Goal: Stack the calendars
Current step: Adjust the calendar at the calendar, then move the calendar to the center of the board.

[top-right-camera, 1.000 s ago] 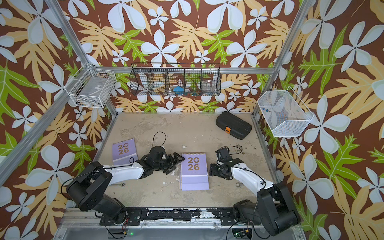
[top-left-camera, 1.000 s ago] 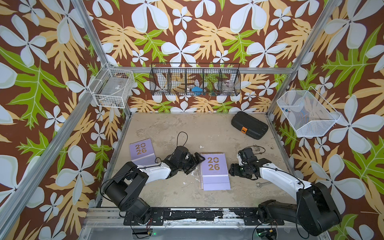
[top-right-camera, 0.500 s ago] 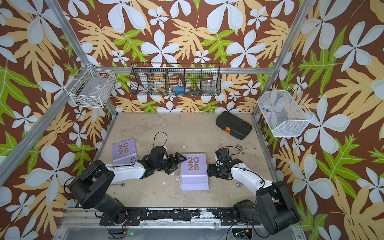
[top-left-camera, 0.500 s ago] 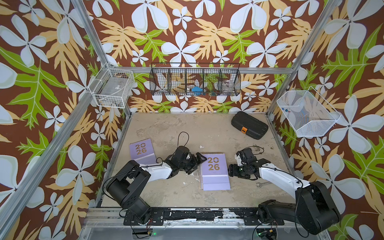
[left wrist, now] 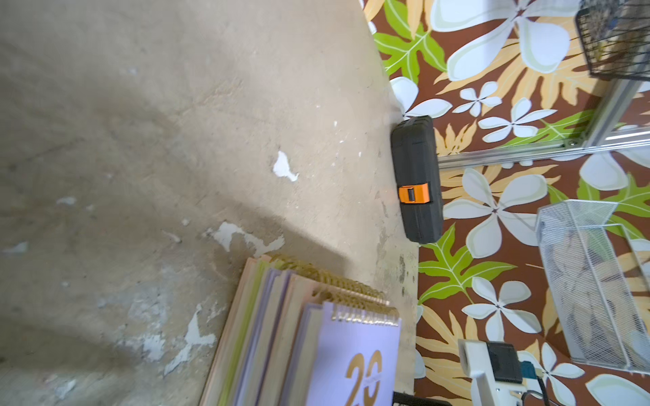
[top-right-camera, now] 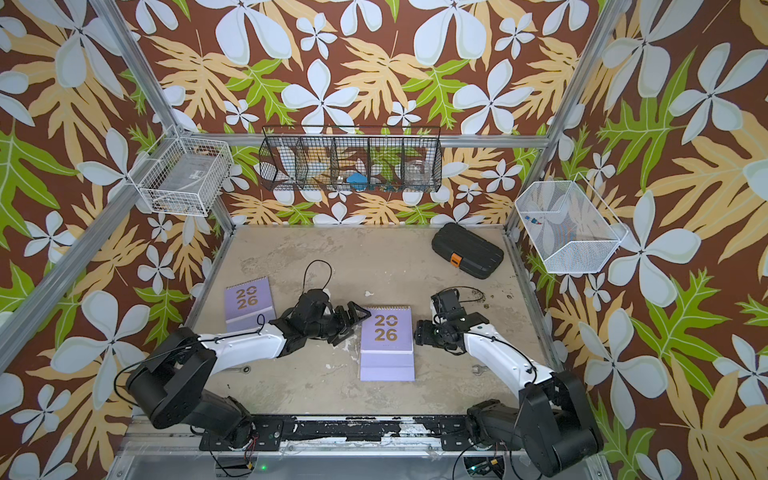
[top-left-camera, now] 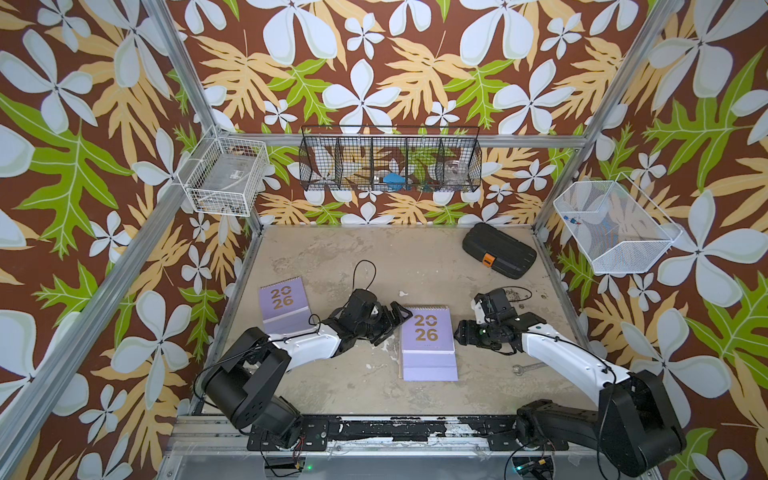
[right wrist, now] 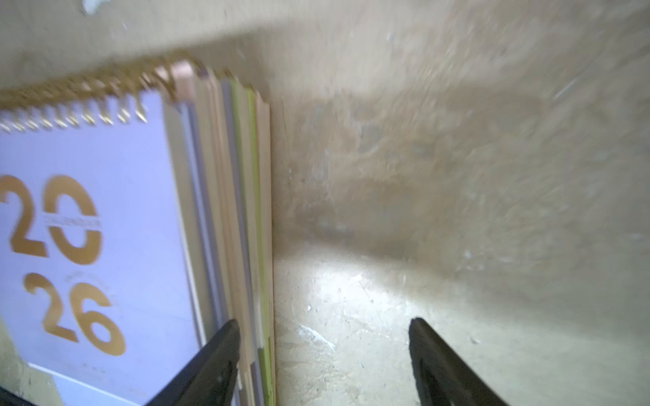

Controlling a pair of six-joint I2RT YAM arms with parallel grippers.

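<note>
Between our left gripper and right gripper, both spread and empty, sits the lilac-topped stack of spiral-bound paper calendars; one flat lilac calendar beyond the left gripper awaits stacking.

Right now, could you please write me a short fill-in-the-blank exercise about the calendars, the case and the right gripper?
1. The stack has a ____ cover on top.
2. The lone calendar lies on the robot's ____ side of the stack.
3. The black case has an ____ latch.
4. The right gripper has its fingers ____, with nothing between them.

Missing words: lilac; left; orange; open.
</note>
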